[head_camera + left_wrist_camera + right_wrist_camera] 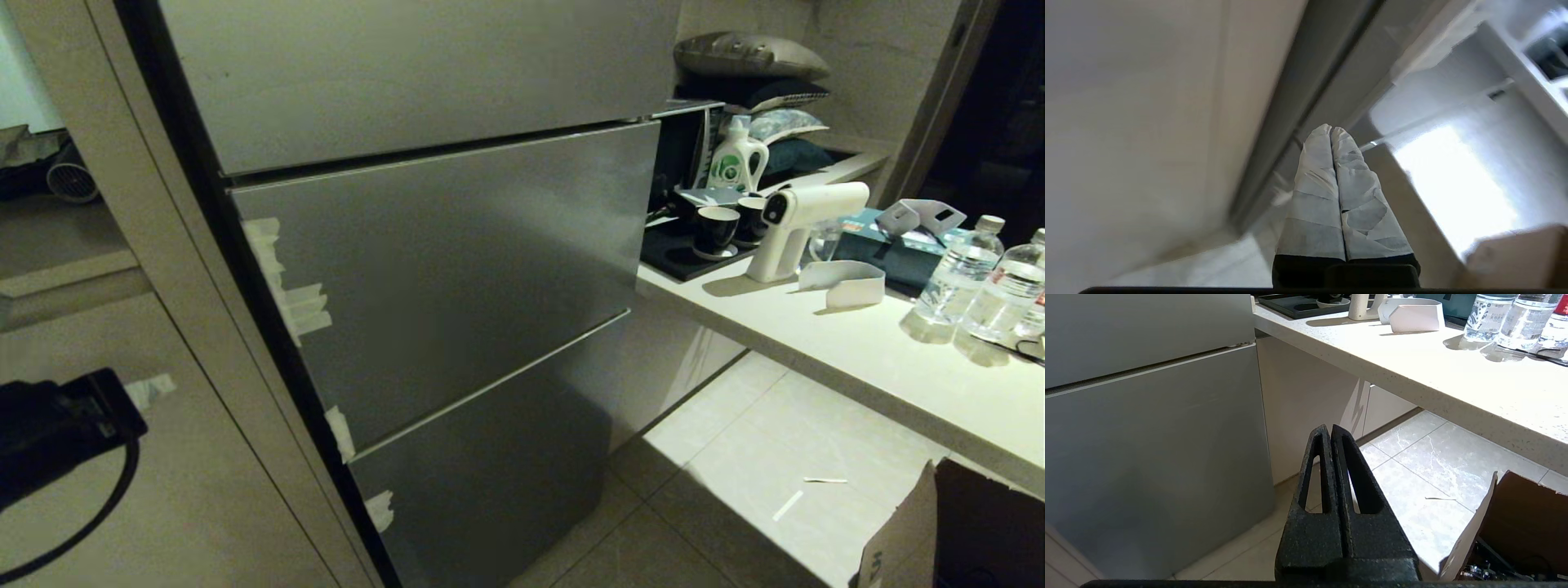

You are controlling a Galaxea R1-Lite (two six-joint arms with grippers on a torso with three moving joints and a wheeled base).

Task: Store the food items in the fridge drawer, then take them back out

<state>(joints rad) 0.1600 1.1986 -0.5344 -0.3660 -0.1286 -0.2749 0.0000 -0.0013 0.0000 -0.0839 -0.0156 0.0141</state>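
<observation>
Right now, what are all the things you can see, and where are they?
Fridge: one, grey steel, shut, left of counter.
Tape scraps: several, whitish, fridge's left edge.
Counter: one, pale, right.
Cups: two, black, on dark tray.
Spray gun: one, white, on counter.
Bottles: three, clear, counter's right end.
Detergent bottle: one, white-green, behind cups.
Cushions: stacked, grey and dark, back.
Box: one, brown, floor.
Left gripper: taped white, shut, by fridge.
Right gripper: black, shut, above floor.

Three grey door panels (pixel 457 269) front the fridge. On the counter (pixel 857 351) stand three water bottles (pixel 955 273), two dark cups (pixel 717 230), one detergent bottle (pixel 737 159) and one white spray gun (pixel 804 224). Four cushions (pixel 751 57) are stacked at its far end.
</observation>
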